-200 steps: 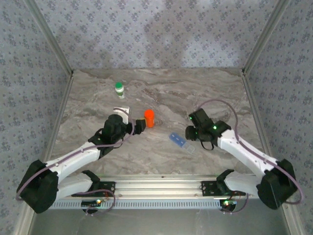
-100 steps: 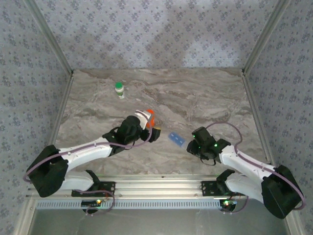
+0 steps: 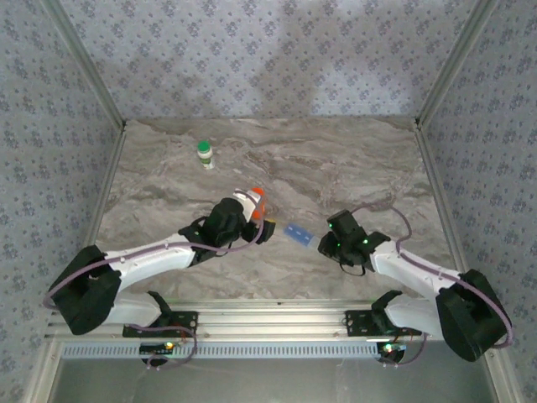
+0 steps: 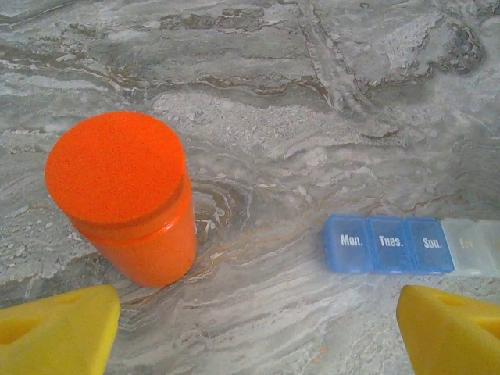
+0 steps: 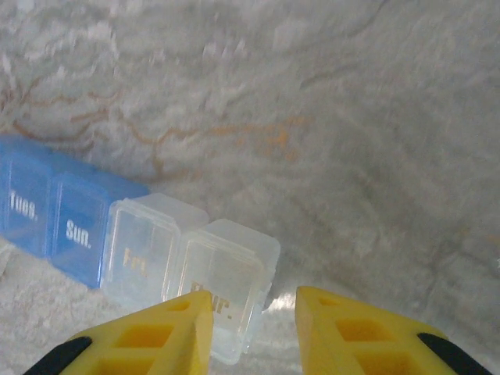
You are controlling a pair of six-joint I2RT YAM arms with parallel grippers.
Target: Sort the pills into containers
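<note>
The containers are one flat pill box [image 3: 299,235] with blue lids marked Mon., Tues., Sun. [image 4: 388,244] and clear ones at its right end [image 5: 187,273]. My right gripper [image 5: 254,332] is low over that clear end. Its jaws stand narrowly apart, the last clear compartment's corner sits by the left finger [image 5: 148,344], and bare table shows in the gap. In the top view the right gripper [image 3: 321,242] is just right of the box. My left gripper [image 4: 254,336] is wide open and holds nothing, between the orange bottle [image 4: 121,203] and the box. The pills are hidden.
A white bottle with a green cap [image 3: 205,153] stands far back on the left. The orange bottle [image 3: 258,200] is upright with its cap on, close to my left gripper [image 3: 262,217]. The marble table [image 3: 352,168] is walled on three sides.
My left gripper swung right and nearer, up beside the orange bottle. My right gripper came down over the pill box's clear end, and its jaws narrowed.
</note>
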